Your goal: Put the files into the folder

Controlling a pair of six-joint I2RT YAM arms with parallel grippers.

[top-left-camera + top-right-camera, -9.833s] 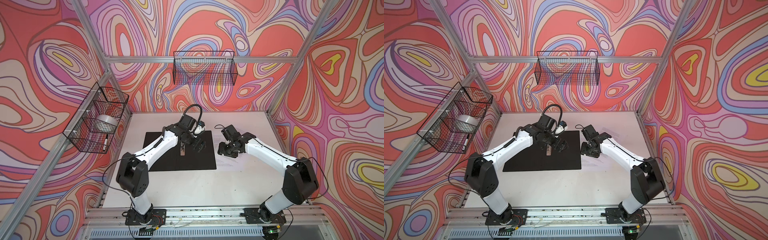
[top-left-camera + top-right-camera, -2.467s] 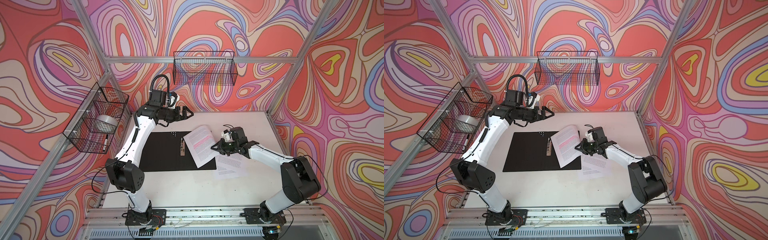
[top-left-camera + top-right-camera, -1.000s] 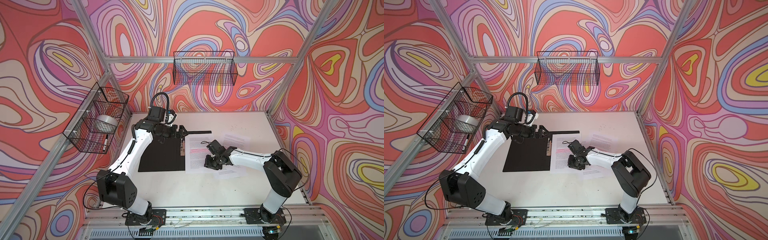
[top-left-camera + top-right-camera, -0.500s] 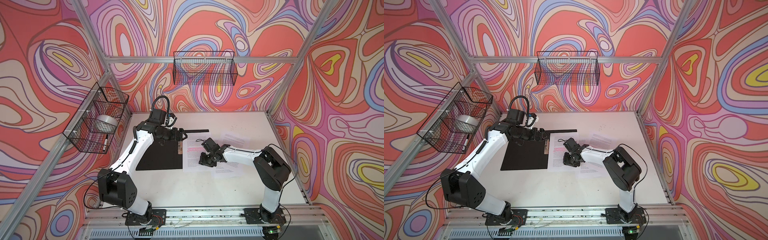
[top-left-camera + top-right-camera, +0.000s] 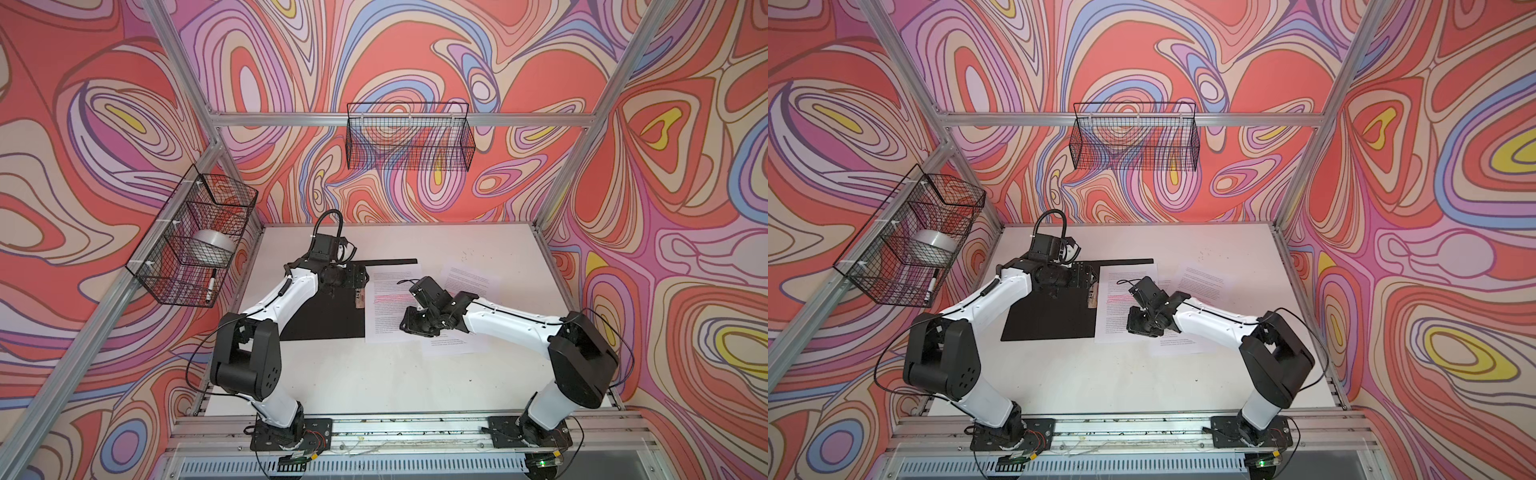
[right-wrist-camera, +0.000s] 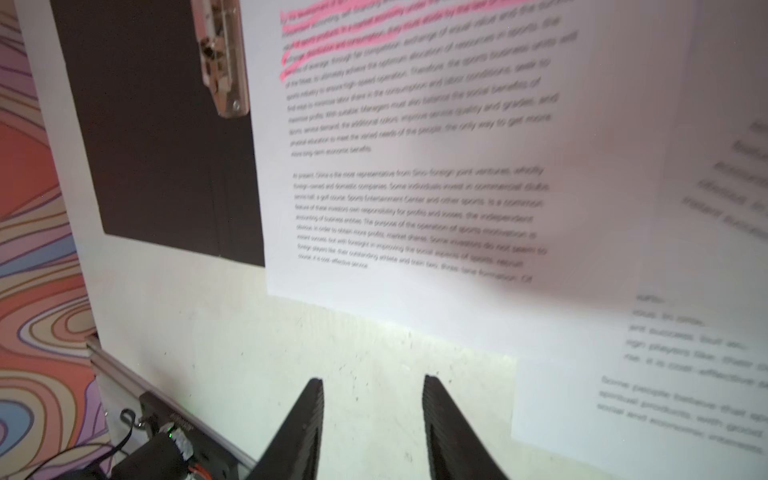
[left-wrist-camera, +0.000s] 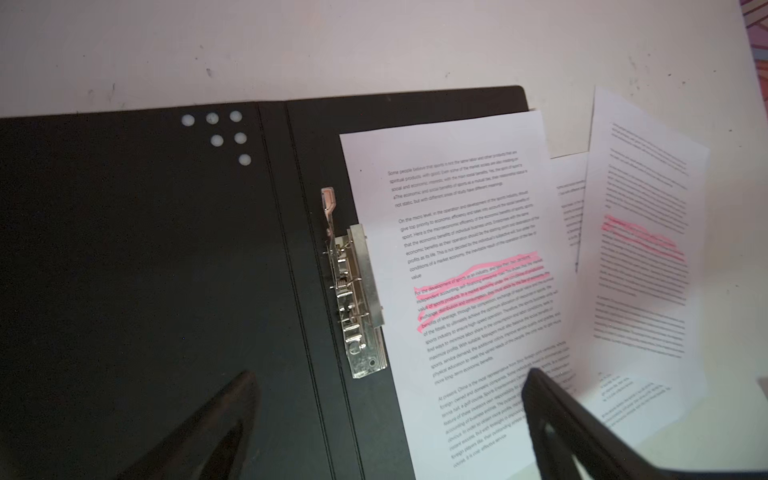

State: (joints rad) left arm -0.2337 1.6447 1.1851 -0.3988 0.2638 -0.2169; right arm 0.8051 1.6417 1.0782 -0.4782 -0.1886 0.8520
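— Where was the highlighted sheet (image 7: 465, 266)?
— On the open folder (image 7: 145, 249), edge at the spine clip (image 7: 359, 299), skewed; other sheets (image 7: 640, 266) lay farther from the clip, on the surface (image 7: 374, 41).
— Risk?
— Left hand (image 7: 390, 374) gaped empty over the clip; right hand (image 6: 372, 380), half-open, held nothing; clamping could pin it crooked.

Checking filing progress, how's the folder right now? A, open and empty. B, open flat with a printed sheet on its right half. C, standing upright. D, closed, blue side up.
B: the folder lies open, black inside up, with a printed sheet on its right half beside the metal clip.
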